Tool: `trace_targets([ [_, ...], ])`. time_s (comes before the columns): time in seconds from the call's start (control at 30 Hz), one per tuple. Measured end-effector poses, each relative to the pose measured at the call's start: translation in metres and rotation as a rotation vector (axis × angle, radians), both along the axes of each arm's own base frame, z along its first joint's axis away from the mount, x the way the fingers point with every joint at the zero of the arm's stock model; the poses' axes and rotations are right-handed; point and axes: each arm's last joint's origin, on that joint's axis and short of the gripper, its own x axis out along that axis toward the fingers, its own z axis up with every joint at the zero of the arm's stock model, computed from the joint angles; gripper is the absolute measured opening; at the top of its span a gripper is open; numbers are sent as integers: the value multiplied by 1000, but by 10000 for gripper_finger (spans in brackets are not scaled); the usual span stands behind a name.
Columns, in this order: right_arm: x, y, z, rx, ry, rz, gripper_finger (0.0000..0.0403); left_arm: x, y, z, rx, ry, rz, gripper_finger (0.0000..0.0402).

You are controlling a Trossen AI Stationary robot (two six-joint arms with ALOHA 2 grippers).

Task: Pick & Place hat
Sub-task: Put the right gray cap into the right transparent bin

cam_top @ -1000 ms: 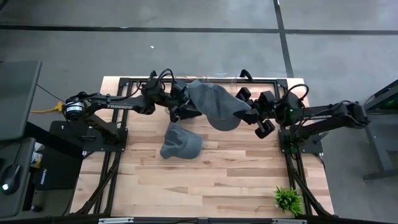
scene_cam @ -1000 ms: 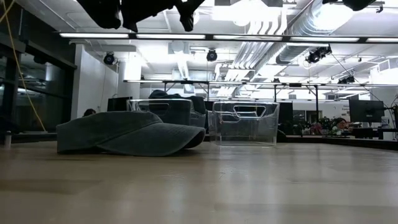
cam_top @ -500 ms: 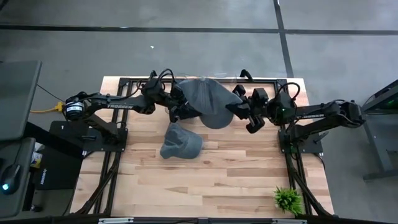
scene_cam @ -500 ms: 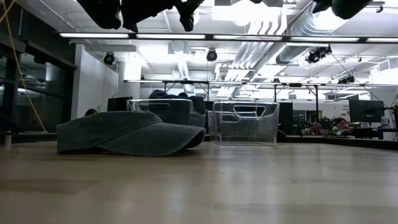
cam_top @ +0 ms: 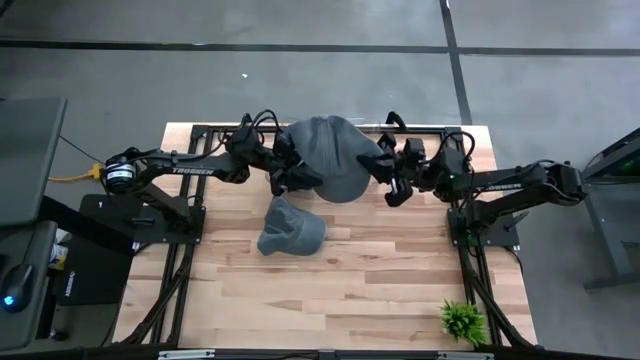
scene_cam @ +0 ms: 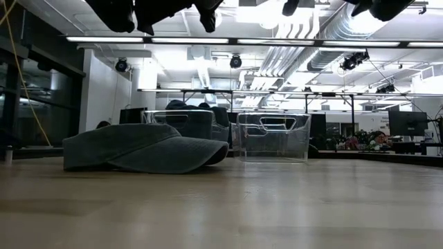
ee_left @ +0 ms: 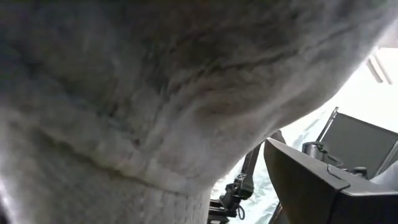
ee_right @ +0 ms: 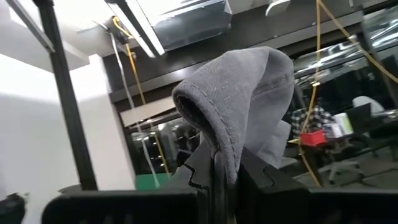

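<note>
Both arms are carrying a grey hat [cam_top: 328, 160] above the desk [cam_top: 330, 290] at about 12 o'clock, over the clear bins [scene_cam: 273, 136]. The right gripper [cam_top: 381, 172] is pinching the hat's edge, its jaws pressed on a fold of fabric; the left gripper [cam_top: 285, 175] is meeting the opposite edge, though whether its jaws are gripping cannot be told. Holding two sides likely keeps the hat spread for lowering into a bin. A second hat [cam_top: 289, 228] is lying flat at the desk's centre.

A hat [cam_top: 328, 160] hangs between both grippers at the bench's [cam_top: 350, 290] 12 o'clock edge. A second hat [cam_top: 289, 228] lies just beneath it toward 7 o'clock. A plant [cam_top: 463, 320] sits at 4 o'clock.
</note>
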Motion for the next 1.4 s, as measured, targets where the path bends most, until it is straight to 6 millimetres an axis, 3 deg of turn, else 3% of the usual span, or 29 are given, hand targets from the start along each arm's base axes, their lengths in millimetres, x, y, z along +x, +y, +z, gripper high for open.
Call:
trace_targets([
  [0.67,13,-4,-4,7,30,-80,22,1,3,-1,-45,16,86,267],
  [0.83,13,-4,-4,0,33,-83,22,2,3,-2,-45,26,90,206],
  [1.13,13,-5,-4,9,31,-102,23,0,1,1,21,-16,62,16],
  [1.4,14,-4,-5,-9,43,-89,52,1,0,-1,25,2,44,3],
])
